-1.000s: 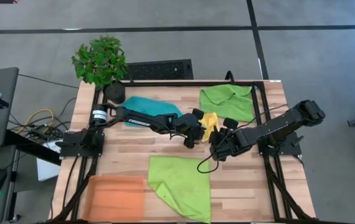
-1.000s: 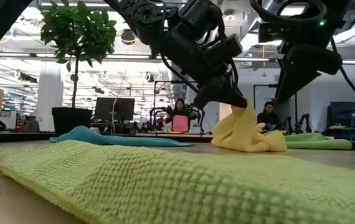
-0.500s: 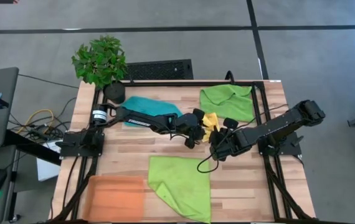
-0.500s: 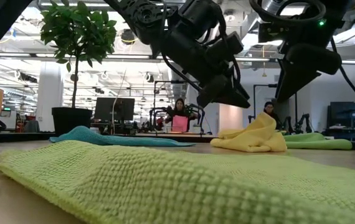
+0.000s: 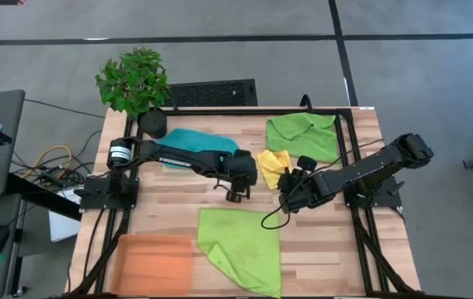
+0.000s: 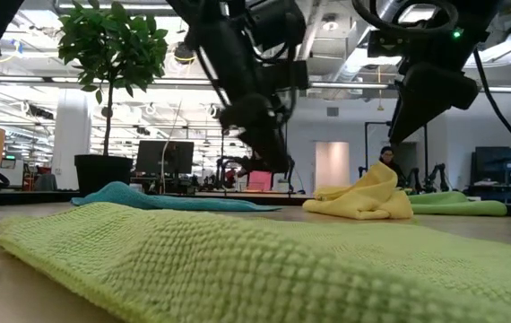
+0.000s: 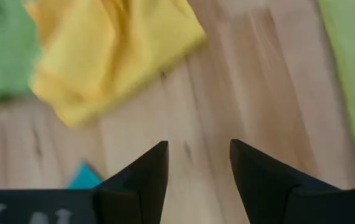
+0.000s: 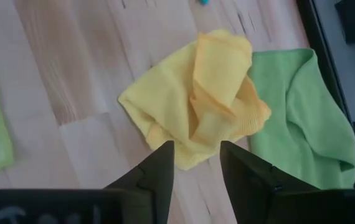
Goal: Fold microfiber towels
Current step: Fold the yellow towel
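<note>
High view, change: the left gripper [image 5: 238, 196] has let go of the yellow towel [image 5: 271, 162] and drawn back from it; a second ago it was pinching the towel and lifting it.
High view, yellow towel: it lies crumpled near the middle of the wooden table [image 5: 170, 208], touching the edge of a lime green towel [image 5: 304, 135] at the far right corner.
High view, other towels: a teal towel [image 5: 188, 139] lies under the left arm, farther from the yellow towel; a second lime green towel [image 5: 242, 246] lies flat on the near side, well apart from it.
High view, right gripper [image 5: 287, 184]: it hangs just beside the yellow towel on its near side, the arm stretched low across the table.
High view, extras: an orange tray [image 5: 155, 260] sits at the near left corner, far from the yellow towel; a potted plant [image 5: 134, 81] stands at the far left corner.
Low view: the yellow towel [image 6: 360, 199] rests in a soft heap on the table, no longer pulled up into a peak. The left gripper [image 6: 269, 161] hangs to one side of it, clear of it.
Left wrist view: the left gripper [image 7: 197, 155] has its fingers [image 7: 146, 171] spread with bare wood between them, the yellow towel [image 7: 106, 53] lying beyond.
Right wrist view: the right gripper [image 8: 195, 157] has its fingers [image 8: 157, 168] parted and empty, above the edge of the yellow towel [image 8: 196, 102].
</note>
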Controlling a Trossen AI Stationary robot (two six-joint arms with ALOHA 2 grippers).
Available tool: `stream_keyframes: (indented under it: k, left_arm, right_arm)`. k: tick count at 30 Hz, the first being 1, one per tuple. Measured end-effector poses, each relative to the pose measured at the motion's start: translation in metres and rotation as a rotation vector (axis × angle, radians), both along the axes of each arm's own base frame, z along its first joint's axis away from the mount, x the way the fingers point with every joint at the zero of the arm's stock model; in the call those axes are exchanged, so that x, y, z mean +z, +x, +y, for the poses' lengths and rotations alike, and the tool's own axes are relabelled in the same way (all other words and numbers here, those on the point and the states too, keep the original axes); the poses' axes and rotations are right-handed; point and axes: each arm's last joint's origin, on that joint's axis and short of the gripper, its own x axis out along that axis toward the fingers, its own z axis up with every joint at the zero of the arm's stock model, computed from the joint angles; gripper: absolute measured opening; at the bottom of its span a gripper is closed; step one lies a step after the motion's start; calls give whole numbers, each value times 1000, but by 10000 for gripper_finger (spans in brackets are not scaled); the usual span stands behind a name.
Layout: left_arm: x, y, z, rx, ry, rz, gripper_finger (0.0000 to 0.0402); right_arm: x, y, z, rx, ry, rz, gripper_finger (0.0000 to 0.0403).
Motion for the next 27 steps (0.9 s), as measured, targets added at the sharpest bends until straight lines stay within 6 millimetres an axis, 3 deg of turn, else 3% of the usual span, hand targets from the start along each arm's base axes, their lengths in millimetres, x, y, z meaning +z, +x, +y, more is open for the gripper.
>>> stream_keyframes:
  k: [8, 13, 20, 27]
  left_arm:
    - [-1, -26, -20, 68, -41, 113, 165]
    - [0, -52, -31, 184, 25, 106, 165]
    - [6, -100, -40, 360, 21, 86, 165]
    - [7, -156, -42, 527, -67, 13, 165]
  right_arm:
    - [-15, 3, -18, -58, -65, 32, 141]
    - [-24, 3, -28, -93, 3, 32, 133]
    - [-12, 14, -30, -12, 28, -85, 125]
    - [7, 6, -47, -18, 109, -136, 123]
